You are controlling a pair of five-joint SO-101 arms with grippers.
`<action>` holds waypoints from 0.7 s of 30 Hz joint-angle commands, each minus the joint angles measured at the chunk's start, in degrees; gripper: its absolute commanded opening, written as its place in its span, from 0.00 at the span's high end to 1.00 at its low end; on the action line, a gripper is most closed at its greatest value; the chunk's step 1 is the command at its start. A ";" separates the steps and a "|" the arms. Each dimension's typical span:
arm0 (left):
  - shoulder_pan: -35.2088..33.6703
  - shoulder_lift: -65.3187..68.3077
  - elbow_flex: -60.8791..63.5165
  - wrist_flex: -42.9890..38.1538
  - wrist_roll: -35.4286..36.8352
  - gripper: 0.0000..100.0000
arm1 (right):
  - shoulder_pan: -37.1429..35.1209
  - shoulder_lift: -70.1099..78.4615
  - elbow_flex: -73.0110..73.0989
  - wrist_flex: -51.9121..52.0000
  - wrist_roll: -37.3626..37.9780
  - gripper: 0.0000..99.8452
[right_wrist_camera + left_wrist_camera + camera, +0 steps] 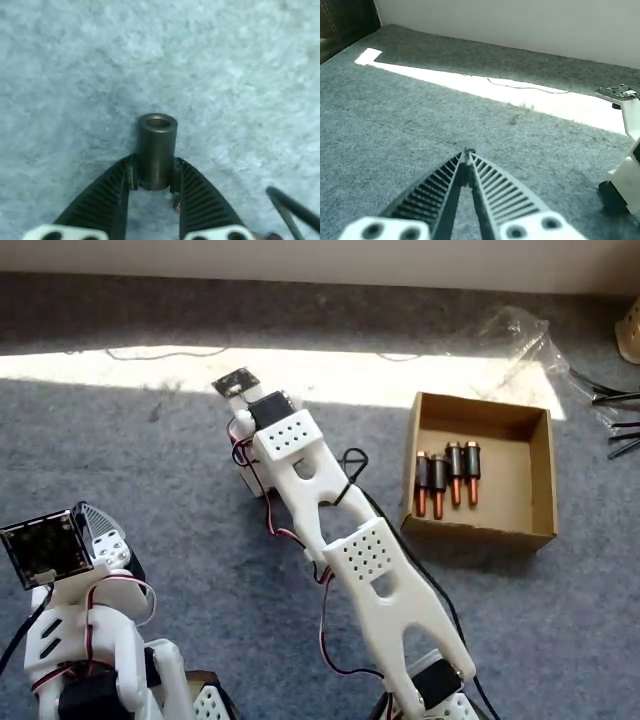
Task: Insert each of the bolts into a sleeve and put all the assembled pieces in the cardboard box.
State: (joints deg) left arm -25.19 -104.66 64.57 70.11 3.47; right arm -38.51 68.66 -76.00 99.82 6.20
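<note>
Right tool (155,175): partly open, clamped on a dark sleeve (157,145). The sleeve is held upright between the ribbed fingers (112,200), open bore up, over the grey table covering. A small copper-coloured bit is seen by one finger; what it is cannot be told.

Left tool (468,155): fully closed, tips touching, nothing held, raised well above the table.

In the high view, the right arm (340,530) is stretched out across the middle of the table, and its tool and the sleeve are hidden under it. The sleeve is seen clearly from the right wrist view. The cardboard box (540,480) is seen from the high view, just beside the right arm. Four assembled pieces (447,478) lie in it side by side, black sleeves toward the far wall, copper bolt shanks toward the near wall. The left wrist view catches a white part of the right arm at its edge.

Table (200,590): covered in grey carpet-like fabric, crossed by a sunlit band (350,375). A clear plastic bag (520,335) lies beyond the box. A pale wall (520,25) runs along the far edge.
</note>
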 commanded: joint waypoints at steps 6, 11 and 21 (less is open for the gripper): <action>3.82 0.22 -0.22 -0.70 -0.26 1.00 | 0.13 -0.31 -0.92 1.10 3.43 0.99; 3.82 0.22 -0.22 -0.70 -0.26 1.00 | 0.04 -0.31 -0.84 1.10 4.22 0.93; 3.91 0.22 2.51 -3.25 -0.26 1.00 | -0.22 -0.92 2.24 1.10 7.12 0.90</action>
State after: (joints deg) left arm -22.02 -104.66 66.07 70.11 3.47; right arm -38.86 68.48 -74.51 99.82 12.62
